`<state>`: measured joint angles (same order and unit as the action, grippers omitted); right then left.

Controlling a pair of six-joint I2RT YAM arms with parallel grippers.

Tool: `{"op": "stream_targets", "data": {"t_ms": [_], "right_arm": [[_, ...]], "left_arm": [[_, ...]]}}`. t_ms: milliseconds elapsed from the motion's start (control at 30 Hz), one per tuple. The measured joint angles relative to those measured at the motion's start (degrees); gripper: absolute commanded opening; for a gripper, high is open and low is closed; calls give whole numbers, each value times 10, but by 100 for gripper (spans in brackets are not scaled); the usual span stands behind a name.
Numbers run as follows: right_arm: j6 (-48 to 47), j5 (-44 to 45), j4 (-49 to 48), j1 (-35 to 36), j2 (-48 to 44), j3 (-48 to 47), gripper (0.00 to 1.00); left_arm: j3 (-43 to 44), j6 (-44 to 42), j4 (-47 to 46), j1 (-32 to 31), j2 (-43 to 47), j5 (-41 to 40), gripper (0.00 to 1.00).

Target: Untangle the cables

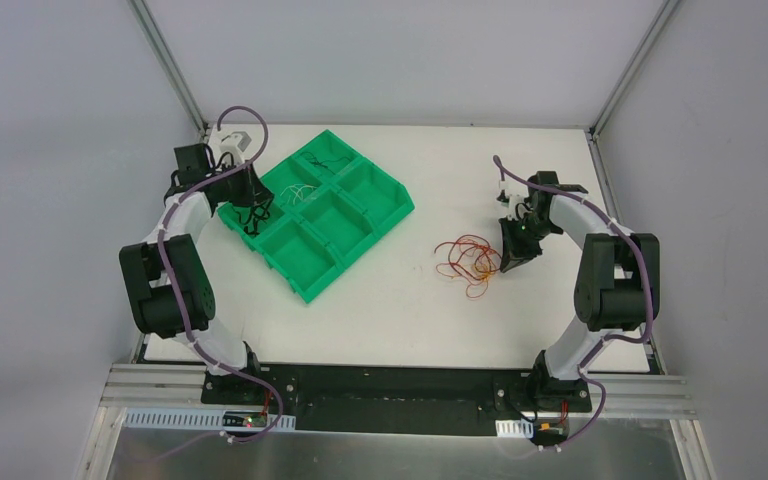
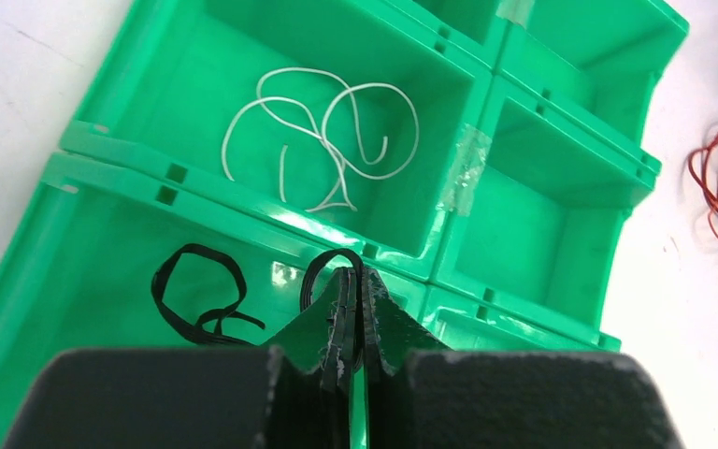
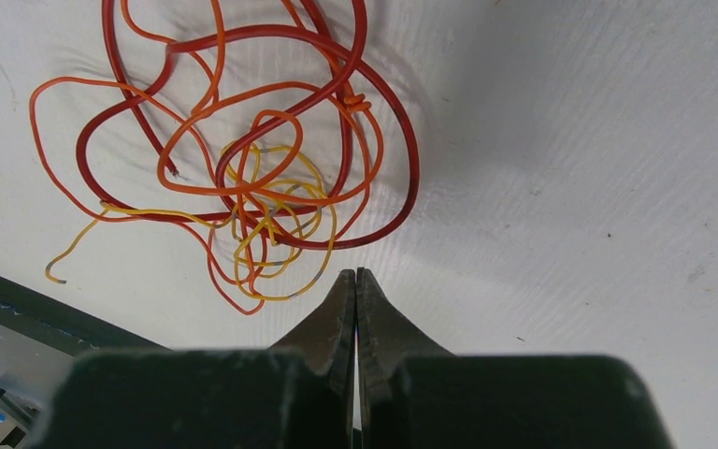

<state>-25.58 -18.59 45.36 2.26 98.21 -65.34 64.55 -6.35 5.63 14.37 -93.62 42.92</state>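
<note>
**Two robot arms, cables part sorted into a green tray**

A white tabletop (image 1: 410,320) is seen from above, with one arm on each side. A green tray (image 1: 312,292) of six compartments sits skewed on the left half.

The left gripper (image 2: 355,285) hangs over the tray's leftmost compartment. Its fingers are pressed together. A small loop of black cable (image 2: 329,254) rises right at the fingertips and appears to be pinched between them. More black cable lies coiled on the floor of that same compartment. In the next compartment, farther from the wrist camera, a white cable (image 2: 323,136) lies in loose curls, apart from the gripper.

On the right half of the tabletop, well apart from the tray, lies a loose tangle (image 3: 271,201) of red, orange and yellow cables. A thick dark red loop rings thinner orange strands, and a knot of yellow sits near the middle. The right gripper (image 3: 355,281) is fully closed and holds nothing. Its tips sit just beside the tangle's right edge and appear not to touch it.
</note>
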Motion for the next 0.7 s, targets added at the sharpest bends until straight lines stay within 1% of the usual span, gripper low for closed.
{"op": "stream_targets", "data": {"t_ms": [67, 133, 233, 267, 300, 400, 433, 533, 633, 667, 700], "right_arm": [[0, -2, 1, -1, 0, 0, 0], [0, -5, 2, -2, 0, 0, 0], [0, -15, 4, -2, 0, 0, 0], [0, -19, 6, -2, 0, 0, 0], [0, -23, 7, -2, 0, 0, 0], [1, -51, 15, -2, -5, 0, 0], [1, -67, 19, -2, -10, 0, 0], [5, -124, 27, -2, -37, 0, 0], [11, -181, 40, -2, -75, -7, 0], [14, -196, 42, -2, -88, -11, 3], [17, -204, 44, -2, -101, -16, 13]], "left_arm": [[0, -9, 8, 0, -1, 15, 23], [0, -17, 10, 0, 1, 24, 32], [0, -29, 25, 0, 14, 32, 56], [0, -33, 34, 2, 24, 34, 62], [1, -36, 42, 3, 35, 34, 68], [14, -38, 66, 7, 79, 42, 80], [20, -38, 70, 7, 94, 50, 83], [45, -34, 77, 2, 141, 68, 83], [67, -32, 79, -51, 178, 76, 82], [71, -31, 79, -80, 184, 75, 82], [73, -31, 80, -111, 188, 74, 82]]}}
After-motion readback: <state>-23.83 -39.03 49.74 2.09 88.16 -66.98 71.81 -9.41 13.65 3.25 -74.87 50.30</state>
